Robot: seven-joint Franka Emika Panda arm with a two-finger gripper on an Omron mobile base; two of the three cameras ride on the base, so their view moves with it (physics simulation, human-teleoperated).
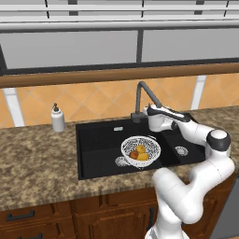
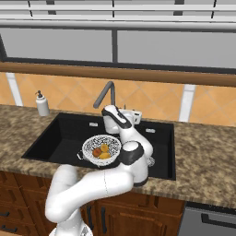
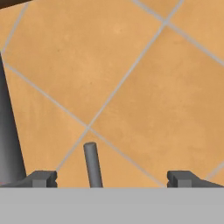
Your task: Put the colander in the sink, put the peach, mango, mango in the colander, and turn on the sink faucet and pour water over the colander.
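The colander [image 1: 140, 150] sits in the left basin of the sink [image 1: 95, 144] near the tabletop's [image 1: 37, 158] front edge, holding the peach [image 1: 134, 154] and two mangoes [image 1: 141, 149]. The hand [image 3: 111, 178] is spread wide behind the sink faucet [image 1: 142, 95], its fingers apart on either side of the small lever [image 3: 92, 164], facing the tiled wall [image 3: 144, 78].

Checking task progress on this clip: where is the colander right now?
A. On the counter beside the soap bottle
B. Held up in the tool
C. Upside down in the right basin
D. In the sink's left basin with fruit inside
D: the colander sits upright in the left basin of the sink, holding the fruit, while the open tool is up at the faucet lever.
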